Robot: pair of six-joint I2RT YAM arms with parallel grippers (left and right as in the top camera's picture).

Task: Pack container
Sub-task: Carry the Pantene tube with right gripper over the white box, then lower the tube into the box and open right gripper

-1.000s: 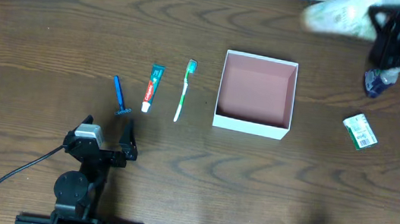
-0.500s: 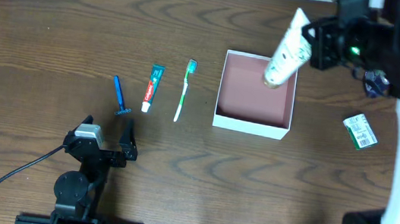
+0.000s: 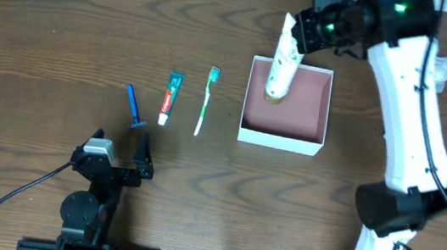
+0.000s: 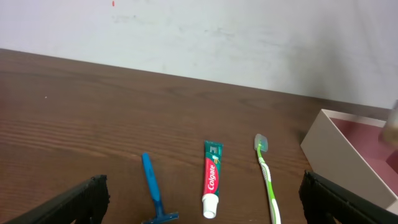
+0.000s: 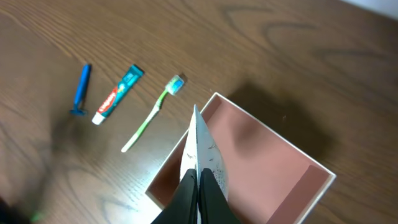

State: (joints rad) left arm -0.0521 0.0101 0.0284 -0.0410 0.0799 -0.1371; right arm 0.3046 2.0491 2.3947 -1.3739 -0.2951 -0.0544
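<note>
Left gripper (image 3: 121, 142) stands well left of the container (image 3: 280, 140) and nearer the front, jaws spread wide, empty. A blue razor (image 3: 132, 107), Colgate toothpaste (image 3: 169, 98) and green toothbrush (image 3: 206, 99) lie in a row left of the container (toothbrush nearest). The container sits open on the table (image 3: 48, 18). Right gripper (image 3: 299, 28), fingers pinched on the flat end of a white tube (image 3: 280, 64), holds it cap-down over the container's rear left corner.

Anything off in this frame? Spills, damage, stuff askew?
Nothing stands out. The razor, toothpaste and toothbrush lie in a row left of the container; the white tube tilts over it only because the right pincer holds it. No spills or damage visible.
</note>
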